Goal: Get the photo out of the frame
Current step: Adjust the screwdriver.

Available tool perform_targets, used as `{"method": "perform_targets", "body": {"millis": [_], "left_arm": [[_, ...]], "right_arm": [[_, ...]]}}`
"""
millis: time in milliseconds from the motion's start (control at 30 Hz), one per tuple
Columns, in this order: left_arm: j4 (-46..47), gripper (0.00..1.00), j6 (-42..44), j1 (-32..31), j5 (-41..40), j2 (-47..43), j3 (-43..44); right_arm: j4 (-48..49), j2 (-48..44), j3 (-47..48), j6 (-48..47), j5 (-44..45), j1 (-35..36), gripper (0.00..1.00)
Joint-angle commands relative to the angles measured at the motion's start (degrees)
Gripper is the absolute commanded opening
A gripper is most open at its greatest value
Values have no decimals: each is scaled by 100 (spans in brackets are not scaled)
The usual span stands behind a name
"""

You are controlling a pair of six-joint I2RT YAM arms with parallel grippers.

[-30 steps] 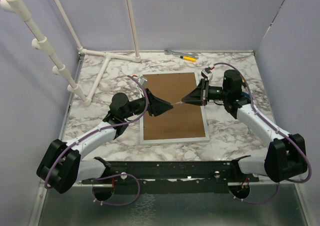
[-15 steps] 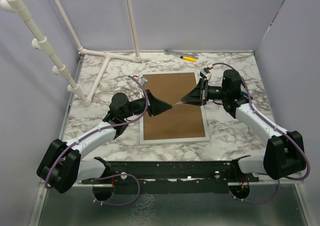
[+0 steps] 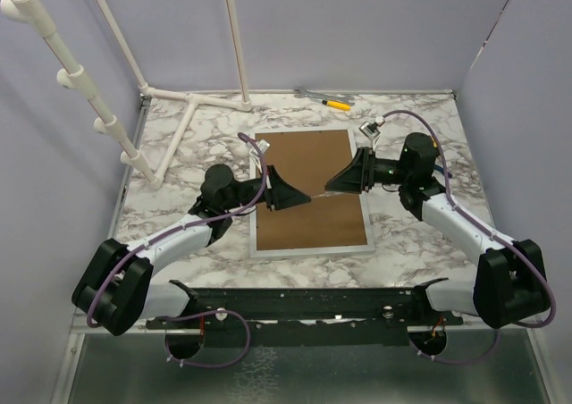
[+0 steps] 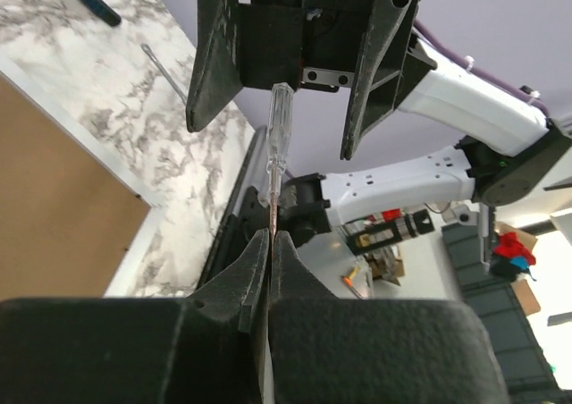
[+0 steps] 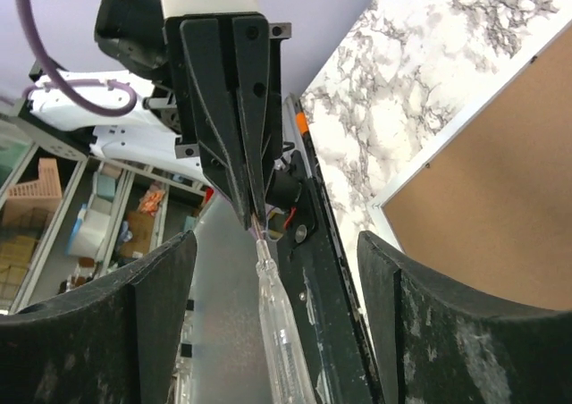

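Front of the frame [image 3: 311,250] hidden against the table [image 3: 295,109], tip of the clear screwdriver [image 4: 277,136] lost inside the left hand [image 4: 270,241].

Both arms are bent in toward the middle, elbows out wide, with the wrists turned so the grippers point at each other almost nose to nose. Left arm [image 3: 170,239] comes in low from its side, and the left gripper [image 4: 271,239] is pinched tight on the thin tip of a screwdriver [image 4: 278,145]. Right arm [image 3: 456,221] mirrors it. The right gripper [image 5: 277,252] has its jaws spread wide on either side of the handle, not touching it.
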Motion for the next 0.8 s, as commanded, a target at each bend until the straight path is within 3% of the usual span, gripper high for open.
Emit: {"method": "perform_targets", "body": {"millis": [0, 100, 300, 567, 767], "left_arm": [[402, 0, -584, 41, 489, -15, 293], [409, 0, -610, 41, 494, -43, 356], [410, 0, -559, 50, 476, -50, 377], [411, 0, -513, 67, 538, 28, 396], [411, 0, -492, 105, 587, 18, 361]], "right_arm": [[988, 110, -92, 86, -501, 1, 72], [1183, 134, -96, 324, -655, 5, 70], [775, 1, -57, 312, -719, -2, 83], [56, -152, -33, 21, -632, -4, 60], [-19, -226, -31, 77, -623, -55, 55]]}}
